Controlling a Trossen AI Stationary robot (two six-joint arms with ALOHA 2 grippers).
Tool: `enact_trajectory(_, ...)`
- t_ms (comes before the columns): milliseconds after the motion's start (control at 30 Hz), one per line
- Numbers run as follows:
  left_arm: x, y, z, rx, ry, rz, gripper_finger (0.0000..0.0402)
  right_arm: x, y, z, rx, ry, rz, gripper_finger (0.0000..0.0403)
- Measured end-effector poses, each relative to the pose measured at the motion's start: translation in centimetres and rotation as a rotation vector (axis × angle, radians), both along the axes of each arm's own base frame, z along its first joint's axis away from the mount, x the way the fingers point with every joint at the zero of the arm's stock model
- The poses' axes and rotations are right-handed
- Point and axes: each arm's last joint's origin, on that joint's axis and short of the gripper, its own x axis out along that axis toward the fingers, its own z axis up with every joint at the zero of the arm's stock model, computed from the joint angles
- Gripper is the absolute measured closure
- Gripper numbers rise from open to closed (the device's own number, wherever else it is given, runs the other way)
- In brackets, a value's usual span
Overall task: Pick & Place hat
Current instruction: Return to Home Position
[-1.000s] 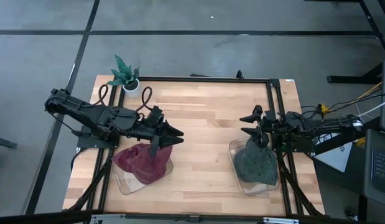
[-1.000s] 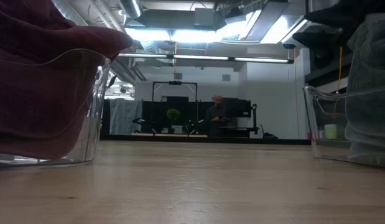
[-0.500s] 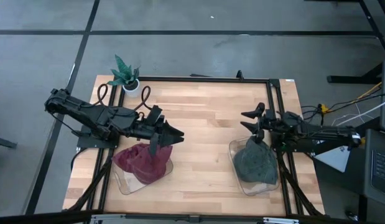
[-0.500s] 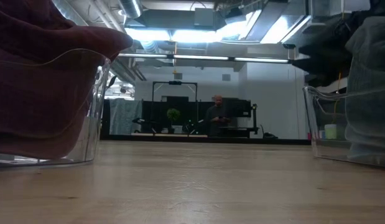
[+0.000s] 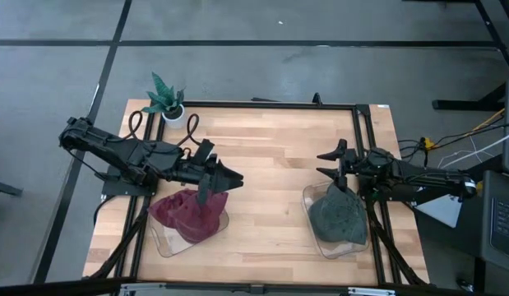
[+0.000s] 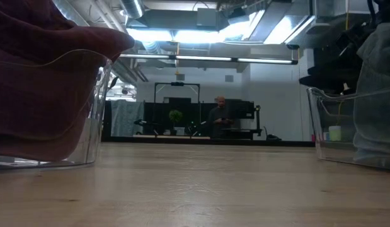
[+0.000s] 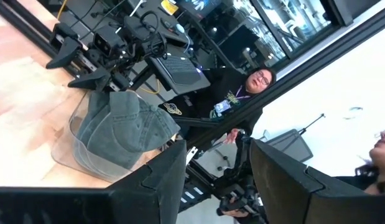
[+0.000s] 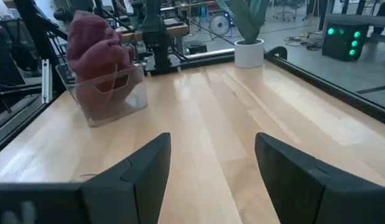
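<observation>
workshop's wooden table (image 5: pixel 270 148) bears two clear bins (image 5: pixel 167 243), red caps (image 5: pixel 187 212) and green caps (image 5: pixel 336 215), one potted plant (image 5: pixel 165 99); left gripper (image 5: pixel 237 179), right gripper (image 5: pixel 321 164) splayed.

The high camera looks straight down on the whole table (image 5: pixel 270 148). The low camera sits at tabletop level, close against the red-cap bin (image 6: pixel 87 113) at frame left, with the green-cap bin (image 6: pixel 330 126) at right. High and low views share both bins. Each wrist camera faces across the table at the far bin.
</observation>
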Motion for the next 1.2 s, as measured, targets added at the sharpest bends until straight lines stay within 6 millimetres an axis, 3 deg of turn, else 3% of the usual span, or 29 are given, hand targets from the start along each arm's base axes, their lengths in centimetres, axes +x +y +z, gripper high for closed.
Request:
enact_trajectory(267, 0.0, 0.0, 0.0, 0.049, -0.004, -0.002, 0.0229, 0.0, 0.0, -0.1, 0.020, 0.003, -0.002, 0.0170)
enact_trajectory(567, 0.0, -0.1, 0.0, 0.216, -0.018, -0.033, 0.0229, 0.1, 0.0, -0.1, 0.025, 0.012, -0.003, 0.0170)
enact_trajectory(967, -0.2, -0.1, -0.2, 0.414, -0.045, -0.248, 0.0229, 0.1, 0.0, -0.1, 0.024, 0.012, -0.003, 0.0170)
enact_trajectory(1067, -0.1, -0.2, -1.0, 0.460, -0.025, -0.270, 0.0229, 0.1, 0.0, -0.1, 0.026, 0.011, -0.003, 0.0170)
enact_trajectory(1200, -0.2, -0.2, -4.1, 0.466, -0.035, -0.282, 0.0229, 0.1, 0.0, -0.1, 0.025, 0.012, -0.003, 0.0170)
